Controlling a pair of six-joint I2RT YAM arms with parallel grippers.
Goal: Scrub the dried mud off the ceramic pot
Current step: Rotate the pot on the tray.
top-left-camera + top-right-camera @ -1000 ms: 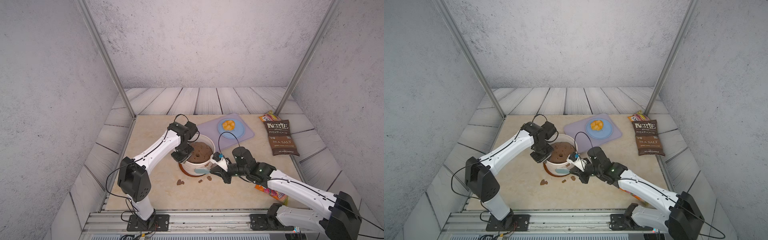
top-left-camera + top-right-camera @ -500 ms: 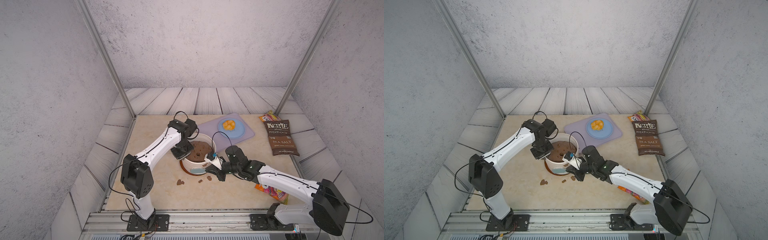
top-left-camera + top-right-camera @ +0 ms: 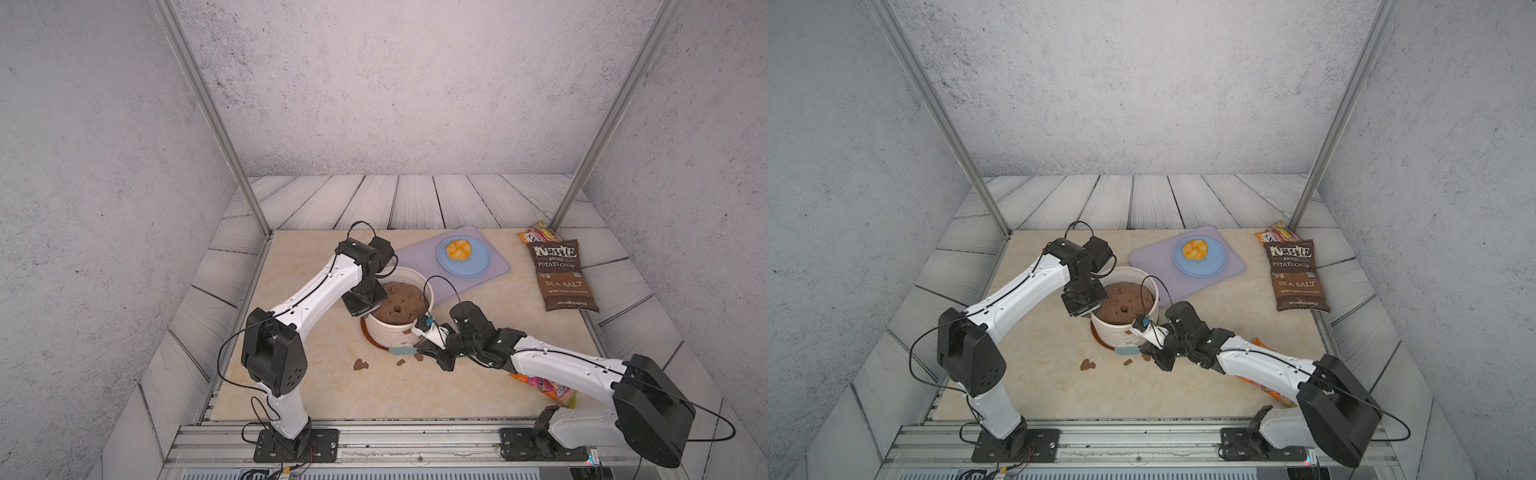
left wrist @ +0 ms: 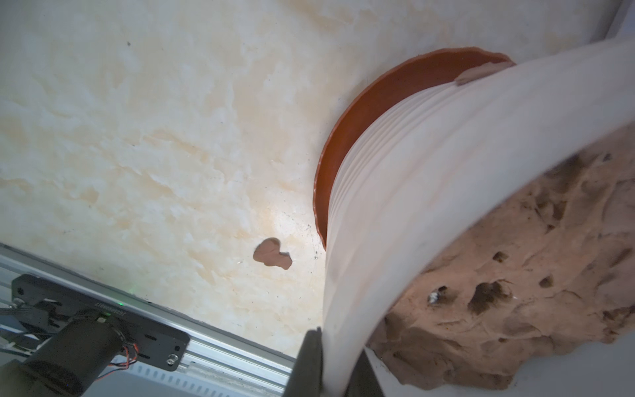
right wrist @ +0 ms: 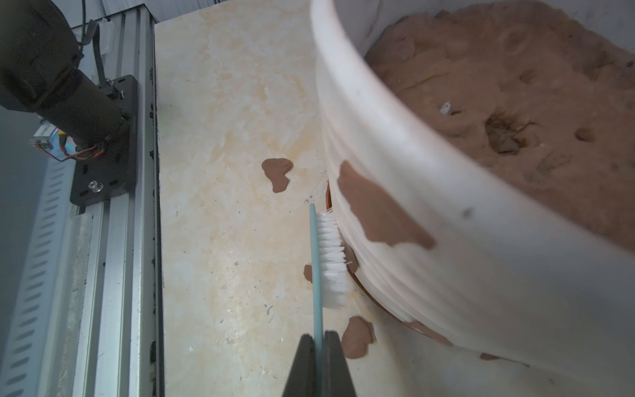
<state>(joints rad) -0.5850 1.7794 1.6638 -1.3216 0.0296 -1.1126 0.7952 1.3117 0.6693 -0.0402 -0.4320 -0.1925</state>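
Robot at work on a muddy planter: the left end effector clamps the thick rim of a cream-white, ribbed ceramic pot on the side nearest the left arm. One finger sits outside the wall and the other inside, next to the domed mound of brown soil that fills it.

The ceramic pot stands upright on a round reddish-brown saucer near the middle of the cream marble-patterned desk, in front of a lilac mat carrying a blue plate.

The right end effector is closed on the thin handle of a pale-blue brush with white bristles. In the right wrist view those bristles press against the ribbed wall low down, close to the saucer.

Dried mud clings to that wall in a large matte brown patch nearer the rim than the brush, with smaller patches lower down. Loose flakes lie on the desk: one heart-shaped piece apart from the saucer, another near the brush head, and a third beside the right end effector's fingertips.

A brown bag of potato chips lies at the desk's right edge.
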